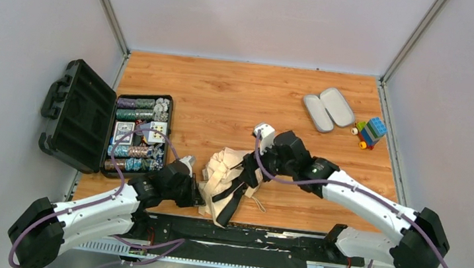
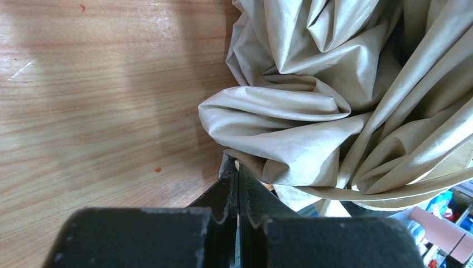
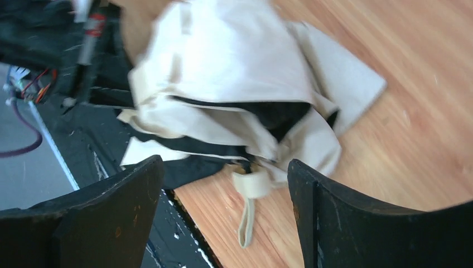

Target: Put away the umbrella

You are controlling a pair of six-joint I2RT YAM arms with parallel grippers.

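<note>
Jaws of L gripper are pressed together, tips right at a low fold of the umbrella; can't tell if any cloth is caught btwn them. Room to its left is tight. An open black chip case sits at the table's left edge, just beside the L arm, w/ its lid leaning out past the edge. Near edge is close too: a black strip runs along it, right behind both grippers.

Umbrella lies crumpled and loose by the middle of that near edge, beige folds w/ black showing inside, near end reaching the strip. Its strap tab hangs over bare wood.

R gripper is spread wide, umbrella lying just ahead of the fingers, not gripped. Wood table beyond the umbrella is open up to the back wall. Far right: lilac-grey oval case, opened flat, and toy blocks near the right edge, well apart from both arms.
</note>
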